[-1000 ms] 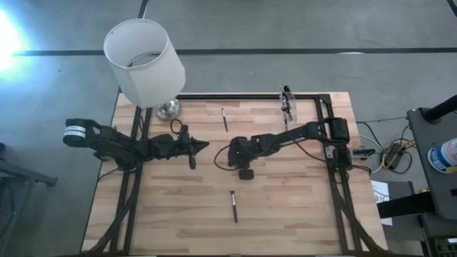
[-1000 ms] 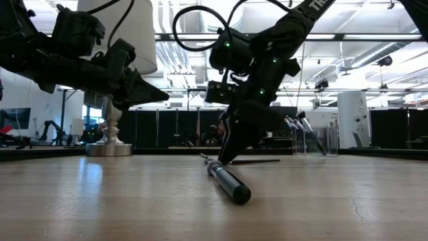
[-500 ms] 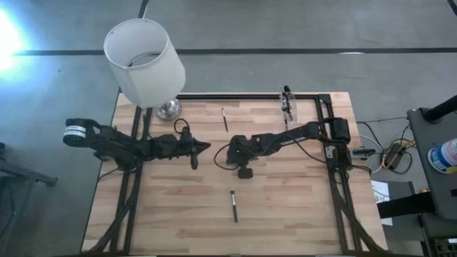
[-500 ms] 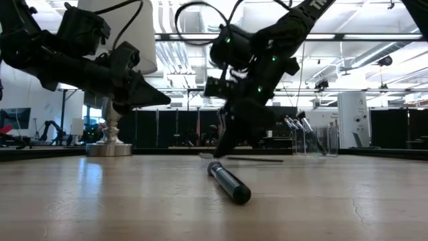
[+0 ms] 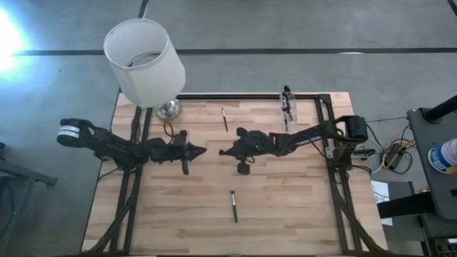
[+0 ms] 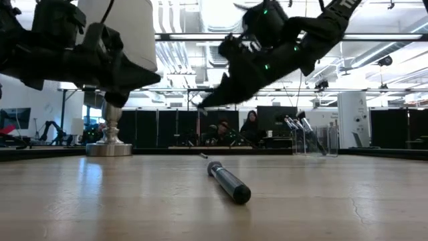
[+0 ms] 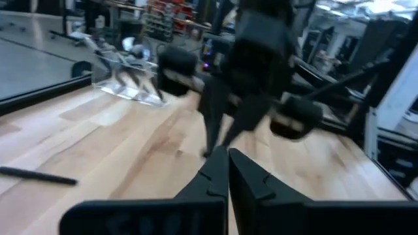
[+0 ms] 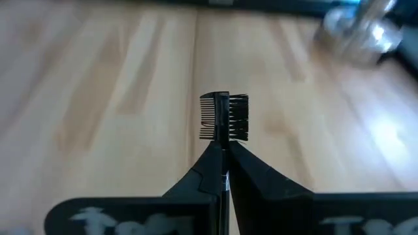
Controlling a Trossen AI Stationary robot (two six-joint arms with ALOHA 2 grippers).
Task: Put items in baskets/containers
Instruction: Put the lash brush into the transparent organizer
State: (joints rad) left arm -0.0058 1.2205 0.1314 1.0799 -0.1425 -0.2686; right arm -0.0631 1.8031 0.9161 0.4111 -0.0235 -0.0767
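My right gripper hangs above the table's middle, nearly level and pointing toward the table's left. It is shut on a small brush whose comb-and-bristle head sticks out past the fingertips. My left gripper is shut on nothing and faces it from the left, a short gap away. Two more brushes lie flat on the wood, one toward the far edge and one toward the near edge. The clear cup stands upright at the far edge with several brushes in it. My right gripper pinches the brush's thin handle between its two fingertips, just behind the head. The handle runs along the fingers and shows between them. The brush is lifted clear of the table, its head pointing toward the table's left.
A big white lampshade on a shiny round base stands at the far left corner. A black frame rail runs along the far edge. Bare wood lies between the arms and the near edge, apart from the near brush.
My right gripper has risen from the table with the thin brush, tipping from pointing down to nearly level, and reached toward the table's left. The brush that lay under it is now lifted clear. My left gripper has drawn back slightly toward the left.
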